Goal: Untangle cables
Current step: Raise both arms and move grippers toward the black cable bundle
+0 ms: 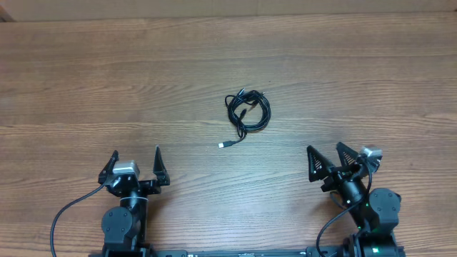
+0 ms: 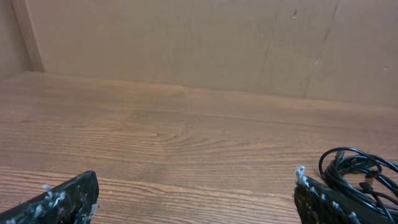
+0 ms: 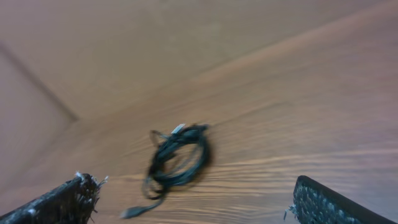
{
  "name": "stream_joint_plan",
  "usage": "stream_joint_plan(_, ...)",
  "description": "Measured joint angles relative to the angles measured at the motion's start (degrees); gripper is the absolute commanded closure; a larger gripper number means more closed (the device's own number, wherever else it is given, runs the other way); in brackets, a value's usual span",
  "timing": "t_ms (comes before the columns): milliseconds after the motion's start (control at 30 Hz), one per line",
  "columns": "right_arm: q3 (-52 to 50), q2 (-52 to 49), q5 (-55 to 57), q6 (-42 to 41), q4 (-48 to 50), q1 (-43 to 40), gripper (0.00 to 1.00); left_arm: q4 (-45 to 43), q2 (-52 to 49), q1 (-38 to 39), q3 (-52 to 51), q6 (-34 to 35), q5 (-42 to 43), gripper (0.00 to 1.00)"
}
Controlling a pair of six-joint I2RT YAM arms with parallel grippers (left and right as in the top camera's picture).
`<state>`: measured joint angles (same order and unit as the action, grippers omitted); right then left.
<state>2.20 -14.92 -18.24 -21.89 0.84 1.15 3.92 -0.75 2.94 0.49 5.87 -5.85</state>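
Note:
The cables [image 1: 248, 112] lie as a small black coil on the wooden table [image 1: 107, 86], with one strand ending in a silvery plug [image 1: 223, 145] toward the front. My left gripper [image 1: 136, 161] is open and empty at the front left, well apart from the coil. My right gripper [image 1: 325, 155] is open and empty at the front right. In the left wrist view the coil [image 2: 360, 174] shows at the right edge behind the right finger, with the open jaws [image 2: 196, 196] over bare wood. In the right wrist view the coil [image 3: 179, 158] is blurred, ahead of the open jaws [image 3: 193, 202].
A tan wall [image 2: 186, 43] rises at the far edge of the table. Thick black arm cables [image 1: 68, 214] run by the arm bases at the front edge.

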Motion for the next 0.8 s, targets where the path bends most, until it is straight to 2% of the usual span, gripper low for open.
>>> stream_joint_plan(233,13.8,-0.2,-2.4,3.5,-8.5,0.0,0.0,0.0,0.0,0.0,0.0,0.0,0.0,0.0)
stream_joint_plan(433,31.9,-3.1,-0.4,8.7,-23.8,0.0,0.0,0.0,0.0,0.0,0.0,0.0,0.0,0.0)
stream_joint_plan(600,50.4,-13.0,1.6,14.8,-38.9,0.0,0.0,0.0,0.0,0.0,0.0,0.0,0.0,0.0)
stream_joint_plan(800,68.7,-31.3,6.9,19.1,-50.1,0.0,0.0,0.0,0.0,0.0,0.0,0.0,0.0,0.0)
